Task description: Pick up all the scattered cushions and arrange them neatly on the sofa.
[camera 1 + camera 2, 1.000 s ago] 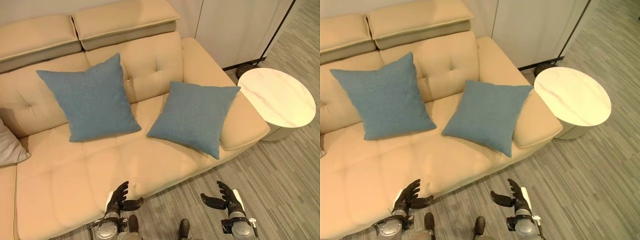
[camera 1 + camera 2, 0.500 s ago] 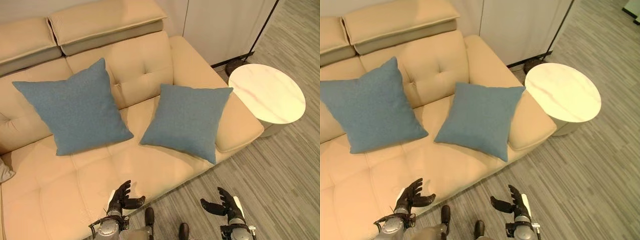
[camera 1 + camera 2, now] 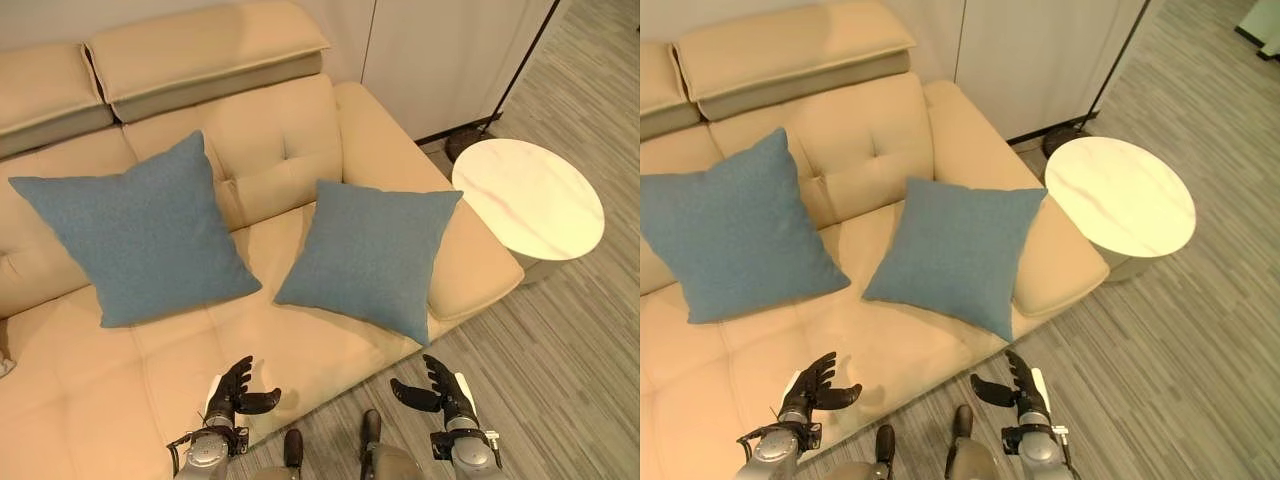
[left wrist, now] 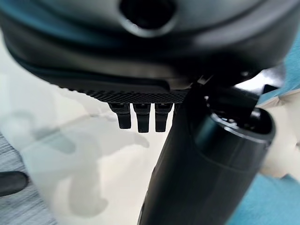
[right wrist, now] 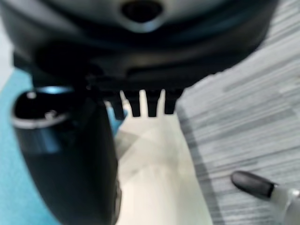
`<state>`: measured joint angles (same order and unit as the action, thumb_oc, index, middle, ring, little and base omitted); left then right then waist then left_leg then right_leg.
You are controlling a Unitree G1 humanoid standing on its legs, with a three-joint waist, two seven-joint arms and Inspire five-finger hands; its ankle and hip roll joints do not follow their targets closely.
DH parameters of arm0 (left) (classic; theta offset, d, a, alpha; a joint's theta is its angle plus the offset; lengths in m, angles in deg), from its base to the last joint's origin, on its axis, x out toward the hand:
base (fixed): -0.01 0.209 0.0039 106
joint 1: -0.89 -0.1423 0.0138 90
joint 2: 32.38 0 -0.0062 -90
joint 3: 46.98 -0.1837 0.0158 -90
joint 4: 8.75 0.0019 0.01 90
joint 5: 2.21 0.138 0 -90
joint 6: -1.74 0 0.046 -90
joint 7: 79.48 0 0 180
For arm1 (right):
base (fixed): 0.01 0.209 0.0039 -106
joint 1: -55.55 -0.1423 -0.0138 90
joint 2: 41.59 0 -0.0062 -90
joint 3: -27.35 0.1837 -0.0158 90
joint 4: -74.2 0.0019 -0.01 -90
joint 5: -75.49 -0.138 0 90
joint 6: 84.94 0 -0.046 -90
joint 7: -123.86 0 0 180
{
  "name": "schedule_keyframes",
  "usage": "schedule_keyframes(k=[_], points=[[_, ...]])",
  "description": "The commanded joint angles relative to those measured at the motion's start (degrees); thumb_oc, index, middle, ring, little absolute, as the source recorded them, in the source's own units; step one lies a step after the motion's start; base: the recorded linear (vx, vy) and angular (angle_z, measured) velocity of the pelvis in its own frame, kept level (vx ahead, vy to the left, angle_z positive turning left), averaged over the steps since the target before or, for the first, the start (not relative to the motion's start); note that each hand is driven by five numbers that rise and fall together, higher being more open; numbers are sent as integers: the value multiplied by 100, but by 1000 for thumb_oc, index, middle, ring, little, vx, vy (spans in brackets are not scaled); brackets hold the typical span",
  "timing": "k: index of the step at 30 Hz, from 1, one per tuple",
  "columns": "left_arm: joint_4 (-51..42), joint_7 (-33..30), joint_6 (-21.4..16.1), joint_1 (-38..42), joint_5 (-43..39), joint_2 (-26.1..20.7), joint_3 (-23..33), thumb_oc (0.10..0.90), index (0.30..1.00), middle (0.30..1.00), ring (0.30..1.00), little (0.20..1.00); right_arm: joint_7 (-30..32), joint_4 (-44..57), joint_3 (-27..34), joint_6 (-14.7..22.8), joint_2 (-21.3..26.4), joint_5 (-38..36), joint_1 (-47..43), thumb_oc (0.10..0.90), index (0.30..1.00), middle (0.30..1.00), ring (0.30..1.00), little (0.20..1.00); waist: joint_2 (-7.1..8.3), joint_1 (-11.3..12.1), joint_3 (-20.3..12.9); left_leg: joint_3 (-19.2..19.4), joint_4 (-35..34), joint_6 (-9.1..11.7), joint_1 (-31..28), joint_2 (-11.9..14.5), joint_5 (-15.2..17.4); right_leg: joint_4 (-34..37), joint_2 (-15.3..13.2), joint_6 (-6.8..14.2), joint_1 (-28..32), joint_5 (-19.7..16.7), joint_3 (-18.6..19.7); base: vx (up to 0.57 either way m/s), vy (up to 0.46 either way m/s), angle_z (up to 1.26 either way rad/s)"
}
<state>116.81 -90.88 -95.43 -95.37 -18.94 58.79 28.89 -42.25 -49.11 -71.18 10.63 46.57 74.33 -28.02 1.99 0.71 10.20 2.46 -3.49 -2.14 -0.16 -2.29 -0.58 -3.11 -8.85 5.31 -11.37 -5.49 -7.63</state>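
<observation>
The sofa (image 3: 300,340) holds two blue cushions on its seat, both well ahead of the robot's hands. The left cushion (image 3: 135,235) stands propped against the backrest, ahead of the left hand (image 3: 232,390); it is tilted so that one corner points up at the backrest. The right cushion (image 3: 372,255) lies nearer the armrest, ahead of and between the two hands, leaning with its upper edge toward the backrest and armrest and one corner pointing down toward the seat's front edge. The left hand hovers over the front edge of the seat, fingers spread apart and relaxed, holding nothing. The right hand (image 3: 442,392) hangs over the floor just off the sofa's front, fingers likewise apart and empty. A round white side table (image 3: 527,198) stands beyond the armrest, ahead of the right hand.
</observation>
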Motion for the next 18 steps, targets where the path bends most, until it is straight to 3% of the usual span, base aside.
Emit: schedule_keyframes(k=[1,6,13,18], points=[[-225,-51,-357,165,125,59,195,800,900,900,900,900,204,649,256,326,313,201,6,800,900,900,900,900,107,-57,-458,-150,326,209,417,18,486,198,156,327,524,439,-17,70,-104,-9],[-237,-148,-273,171,68,138,233,800,900,900,900,900,399,925,559,299,375,298,279,800,900,900,900,900,59,-149,-582,-172,-40,312,256,132,311,510,322,244,784,498,-45,63,-97,-8],[-412,-193,-207,160,145,117,330,800,900,900,900,900,699,1059,1228,244,543,425,686,800,900,900,900,900,17,-297,-654,-152,-151,365,95,185,316,743,399,230,1026,511,-96,61,-33,8],[-595,-239,-231,237,214,-26,449,800,900,900,900,900,820,943,1561,280,799,205,513,800,900,900,900,900,-4,-302,-699,-110,-151,384,55,199,359,811,410,250,1087,520,-76,49,4,-3]])
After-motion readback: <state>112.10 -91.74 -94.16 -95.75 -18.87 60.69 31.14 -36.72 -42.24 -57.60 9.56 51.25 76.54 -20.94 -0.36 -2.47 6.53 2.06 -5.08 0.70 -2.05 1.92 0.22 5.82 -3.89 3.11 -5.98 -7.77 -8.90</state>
